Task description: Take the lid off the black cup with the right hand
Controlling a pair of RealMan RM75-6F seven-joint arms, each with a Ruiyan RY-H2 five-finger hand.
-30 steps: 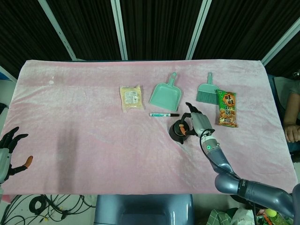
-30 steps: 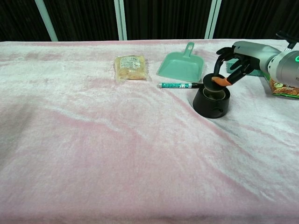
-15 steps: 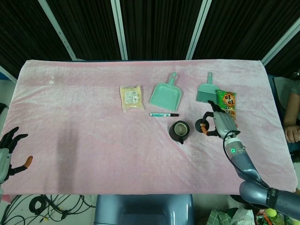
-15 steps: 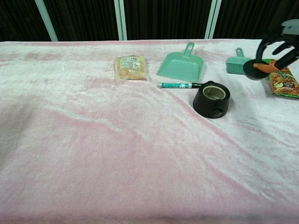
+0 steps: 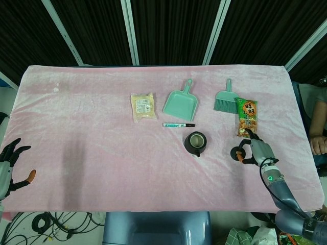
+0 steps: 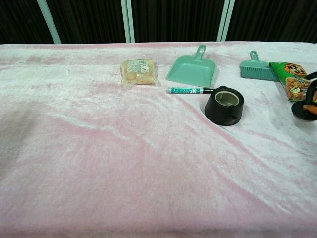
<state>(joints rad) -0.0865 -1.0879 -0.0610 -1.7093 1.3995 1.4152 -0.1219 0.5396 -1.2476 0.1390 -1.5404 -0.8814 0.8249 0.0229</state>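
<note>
The black cup (image 5: 195, 143) (image 6: 224, 106) stands uncovered on the pink cloth, its pale inside showing. My right hand (image 5: 255, 151) (image 6: 311, 99) is well to the right of the cup, low over the cloth, and holds the round black lid (image 5: 238, 153) (image 6: 302, 110). In the chest view only the hand's edge shows at the right border. My left hand (image 5: 10, 166) hangs off the table's left front corner with its fingers spread and nothing in them.
Behind the cup lie a marker pen (image 5: 179, 124), a green dustpan (image 5: 181, 103), a small green brush (image 5: 225, 100) and a snack bag (image 5: 247, 117). A pale food packet (image 5: 142, 106) lies further left. The table's right edge is close to my right hand.
My right hand lifted the lid off the cup, carried it away to the right and lowered it toward the cloth. The cup stayed put. The left hand did not move.
</note>
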